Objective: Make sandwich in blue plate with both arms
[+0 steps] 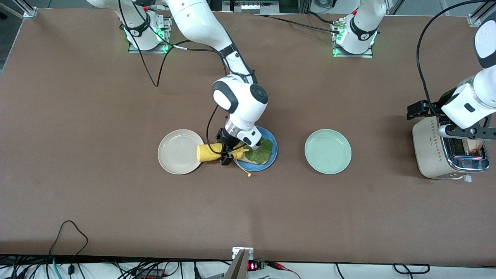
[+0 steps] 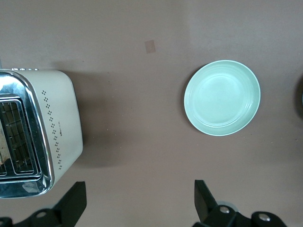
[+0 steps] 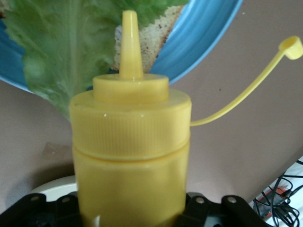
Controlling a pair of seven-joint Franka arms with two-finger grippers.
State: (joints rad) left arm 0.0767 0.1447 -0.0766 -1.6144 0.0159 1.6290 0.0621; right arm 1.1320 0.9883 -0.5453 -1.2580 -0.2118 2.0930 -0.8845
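In the front view, the round medium-blue plate sits at centre frame and holds a tan toasted bread slice under a crinkly green lettuce leaf. Over its edge, the right gripper is clamped on a smooth yellow plastic squeeze bottle, held sideways with the nozzle toward the plate and its cap hanging on a thin strap. At right frame, the left gripper hangs with fingers spread wide and empty above a beige toaster with chrome top. Two bare round plates lie level with the blue one: a beige plate and a pale green plate.
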